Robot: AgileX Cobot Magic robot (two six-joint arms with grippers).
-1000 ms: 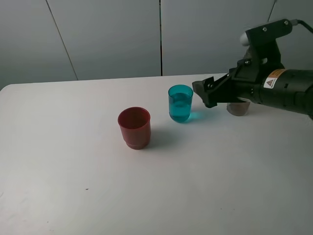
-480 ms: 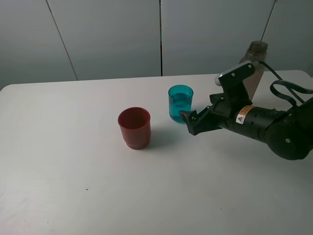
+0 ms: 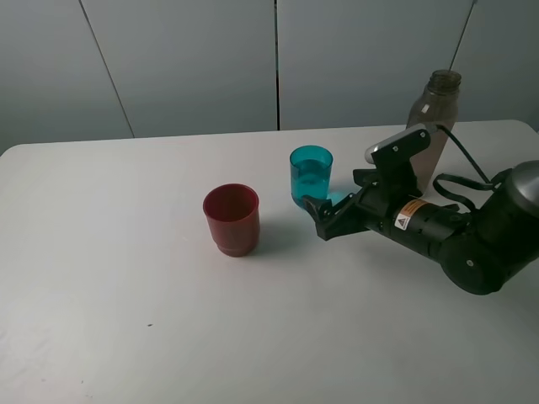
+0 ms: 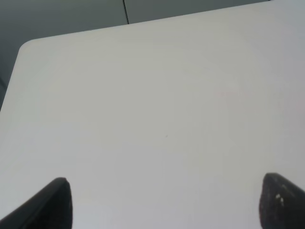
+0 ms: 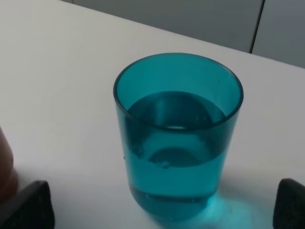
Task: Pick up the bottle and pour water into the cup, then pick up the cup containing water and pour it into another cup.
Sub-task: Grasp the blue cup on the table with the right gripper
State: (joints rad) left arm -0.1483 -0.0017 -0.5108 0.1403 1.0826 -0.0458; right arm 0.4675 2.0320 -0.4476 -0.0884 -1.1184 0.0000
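Note:
The teal-blue cup (image 3: 312, 175) stands upright at mid-table with water in it, filled to a little over half (image 5: 177, 138). My right gripper (image 3: 318, 217) is low over the table just in front and to the right of the cup, open, with both fingertips (image 5: 29, 206) short of the cup's sides and nothing held. The red cup (image 3: 231, 217) stands upright to the left of the teal cup; its edge (image 5: 5, 164) shows in the right wrist view. The grey-brown bottle (image 3: 434, 118) stands upright behind my right arm. My left gripper (image 4: 167, 202) is open over bare table.
The white table (image 3: 126, 278) ends at a grey panelled wall (image 3: 194, 59) behind. My right arm and its black cable (image 3: 472, 181) lie across the table's right side, close to the bottle.
My right arm has come down and forward-left, from beside the cup's rim to low in front of its base. The bottle, mostly hidden earlier, now stands in view behind the arm.

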